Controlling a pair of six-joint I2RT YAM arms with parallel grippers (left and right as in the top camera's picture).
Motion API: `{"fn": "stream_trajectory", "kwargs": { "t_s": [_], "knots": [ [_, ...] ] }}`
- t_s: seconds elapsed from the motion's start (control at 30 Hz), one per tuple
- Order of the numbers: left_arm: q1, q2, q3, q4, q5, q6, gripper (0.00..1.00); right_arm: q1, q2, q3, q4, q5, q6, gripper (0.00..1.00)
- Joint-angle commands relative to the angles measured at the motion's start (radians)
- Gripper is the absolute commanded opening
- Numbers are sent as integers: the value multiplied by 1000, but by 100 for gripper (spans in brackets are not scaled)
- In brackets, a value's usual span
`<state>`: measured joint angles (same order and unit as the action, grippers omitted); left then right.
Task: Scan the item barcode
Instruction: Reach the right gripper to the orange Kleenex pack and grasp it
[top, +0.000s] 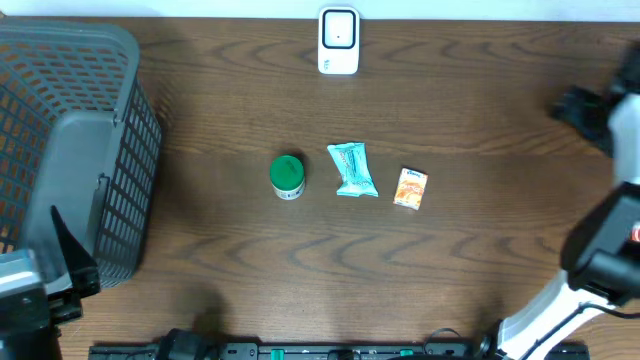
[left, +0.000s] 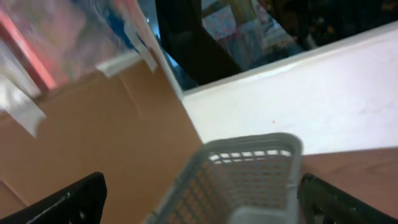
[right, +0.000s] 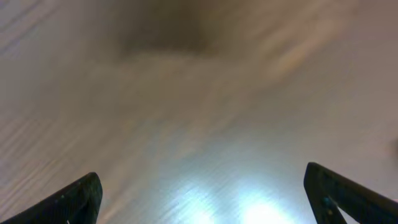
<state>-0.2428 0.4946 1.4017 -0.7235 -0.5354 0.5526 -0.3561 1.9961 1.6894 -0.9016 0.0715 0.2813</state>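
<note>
Three items (top: 352, 170), apart from right gripper (right: 205, 200)

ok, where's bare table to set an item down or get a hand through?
Widest bare wood: right of the orange box, toward the right arm, and the strip between the scanner and the item row. Front of the row is bare too. Crowded: jar, teal packet and orange box sit close, narrow gaps.
</note>
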Motion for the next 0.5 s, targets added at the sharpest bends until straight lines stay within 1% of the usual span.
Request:
{"fn": "stream_trajectory", "kwargs": {
  "t_s": [0.0, 0.07, 0.1, 0.13, 0.23, 0.33, 0.37, 0.4, 0.43, 0.47],
  "knots": [
    [3, -5, 3, 9, -16, 258, 98, 153, -6, 5, -49, -89, 36, 99],
    [3, -3, 3, 10, -16, 309, 98, 241, -6, 5, -84, -79, 36, 99],
    [3, -2, 3, 5, -16, 306, 98, 322, -6, 5, -126, -57, 35, 99],
    [3, -4, 1, -2, -15, 303, 98, 360, -6, 5, -148, -50, 26, 99],
    [-1, -24, -5, 0, -15, 303, 98, 452, -6, 5, -206, -66, -70, 99],
    [0, -60, -24, -14, -15, 299, 98, 521, -6, 5, -275, -107, -224, 99],
    [0, -77, -39, -22, -16, 300, 98, 537, -6, 5, -291, -129, -236, 99],
    [0, -98, -58, -23, -16, 300, 98, 555, -6, 4, -303, -176, -235, 97],
    [2, -119, -79, -23, -15, 300, 98, 568, -6, 4, -311, -217, -235, 84],
    [6, -142, -101, -23, -14, 299, 98, 581, -6, 4, -314, -265, -233, 68]
  ]
}}
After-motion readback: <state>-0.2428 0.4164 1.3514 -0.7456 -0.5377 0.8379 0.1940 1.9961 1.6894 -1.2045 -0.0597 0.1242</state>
